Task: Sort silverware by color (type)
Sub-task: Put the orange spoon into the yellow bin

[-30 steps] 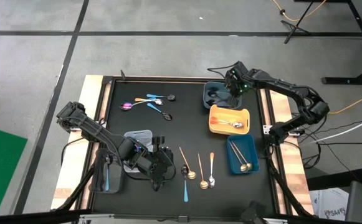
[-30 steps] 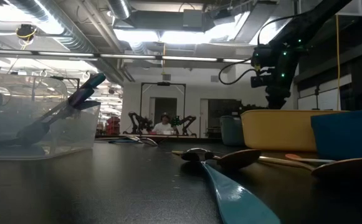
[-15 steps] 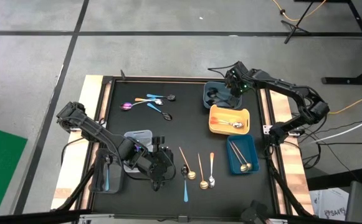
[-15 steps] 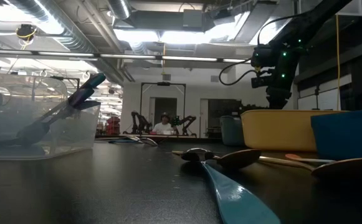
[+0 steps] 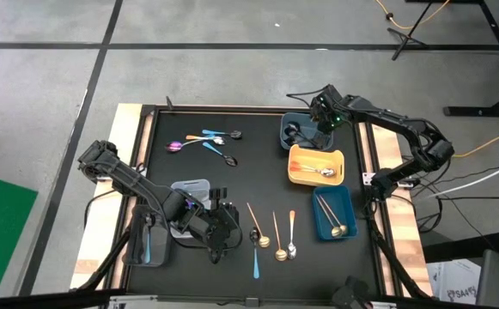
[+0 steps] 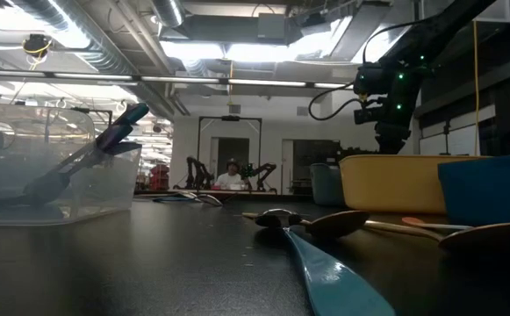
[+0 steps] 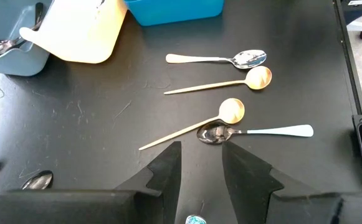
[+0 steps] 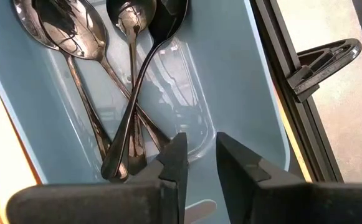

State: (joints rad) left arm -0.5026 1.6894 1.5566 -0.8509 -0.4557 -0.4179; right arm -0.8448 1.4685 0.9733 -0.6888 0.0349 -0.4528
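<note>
Right claw (image 8: 196, 165) spread over grey-blue tray (image 5: 294, 130) at far right edge of surface, black spoons (image 8: 131, 74) lying inside, nothing pinched. Left claw (image 7: 199, 177) spread, near front edge, beside loose spoons (image 7: 230, 115). Risk: snagging crossed handles on lift-out, dragging one over the rim.

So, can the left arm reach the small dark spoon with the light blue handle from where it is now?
Probably yes. The left gripper is open, and the dark spoon with the light blue handle lies just ahead of its fingers on bare black mat. Only the gold spoon touching its bowl might be disturbed.
</note>
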